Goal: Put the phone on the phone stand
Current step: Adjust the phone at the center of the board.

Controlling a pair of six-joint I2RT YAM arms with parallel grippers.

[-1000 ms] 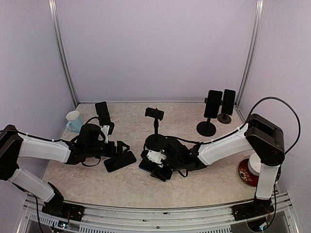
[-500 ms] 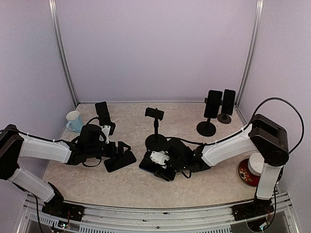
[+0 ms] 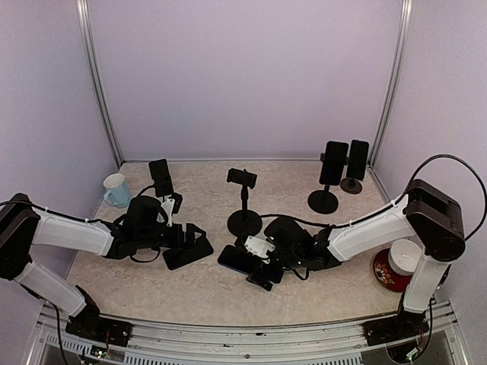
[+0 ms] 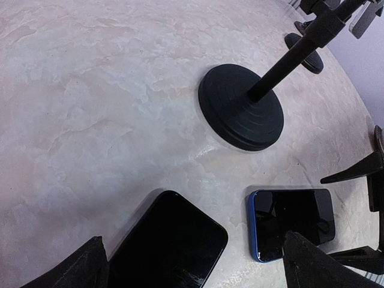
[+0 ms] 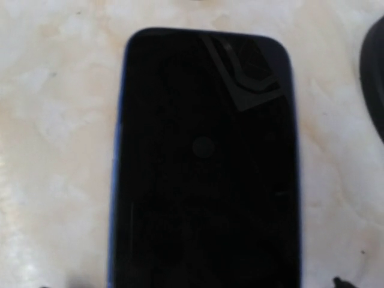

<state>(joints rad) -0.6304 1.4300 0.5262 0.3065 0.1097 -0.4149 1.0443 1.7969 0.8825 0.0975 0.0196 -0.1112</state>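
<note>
Both the left gripper (image 4: 191,237) and right gripper (image 3: 261,268) stand wide open, holding nothing. The flat blue-edged black phone (image 5: 204,156) may slide away if pinched crooked.

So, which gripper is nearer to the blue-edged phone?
Right. The right gripper hangs directly over the blue-edged phone; the left gripper is to its left, above the black phone.

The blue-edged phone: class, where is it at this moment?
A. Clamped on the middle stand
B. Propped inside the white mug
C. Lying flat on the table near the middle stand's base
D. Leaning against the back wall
C: the blue-edged phone lies flat, screen up, on the table, a short way from the stand base.
</note>
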